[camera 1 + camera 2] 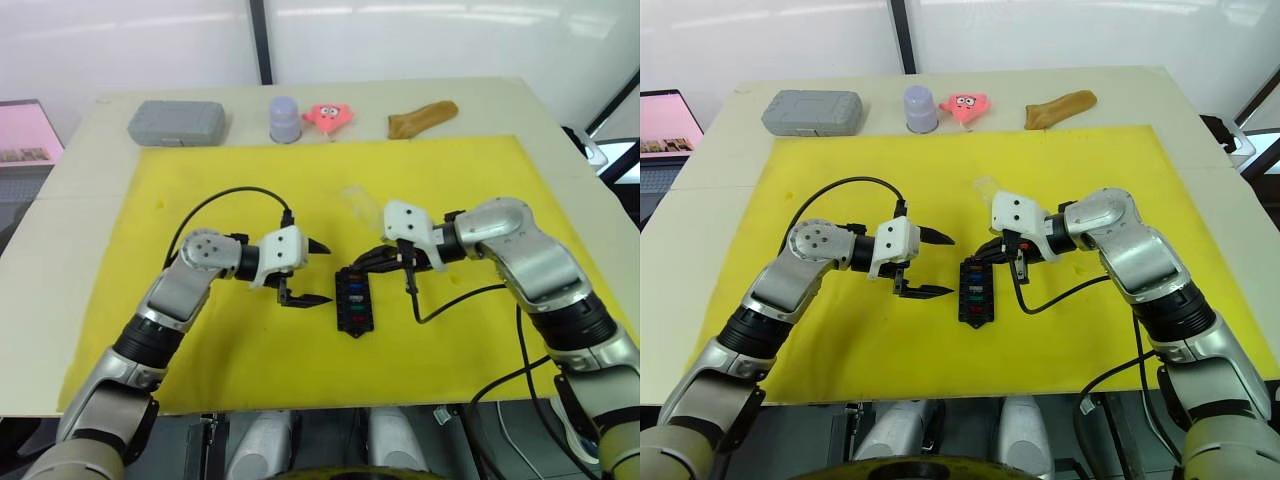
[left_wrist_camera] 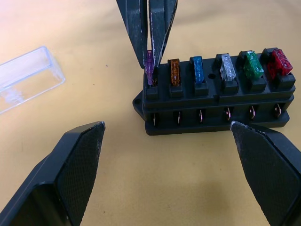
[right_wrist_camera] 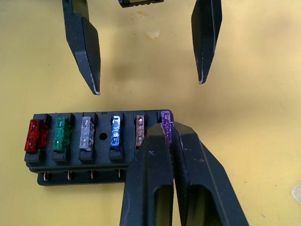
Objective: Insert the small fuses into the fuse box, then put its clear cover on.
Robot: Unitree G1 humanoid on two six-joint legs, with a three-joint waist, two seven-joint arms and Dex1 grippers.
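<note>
The fuse box (image 2: 218, 101) is sitting near the middle of the yellow mat (image 1: 200, 350), between the two arms, and its top row is holding six small fuses (image 2: 225, 67) standing upright — purple, tan, blue, white, green and red, end to end. The right end effector (image 3: 167, 128) is pinching the purple fuse (image 2: 150, 66) at the end slot nearest it, fingers closed tight on the blade. The left end effector (image 1: 308, 272) is hovering just beside the box with its fingers spread wide, gripping nothing.

The clear cover (image 2: 26, 77) is lying on the mat a little beyond the box, apart from it and from both arms. The mat on the near side of the box is lying bare.

Along the far edge of the worktop (image 1: 80, 160) a grey case (image 1: 176, 122), a lilac cup (image 1: 285, 119), a pink toy (image 1: 329, 115) and a brown piece (image 1: 422, 118) are sitting in a row, well apart from the work.
</note>
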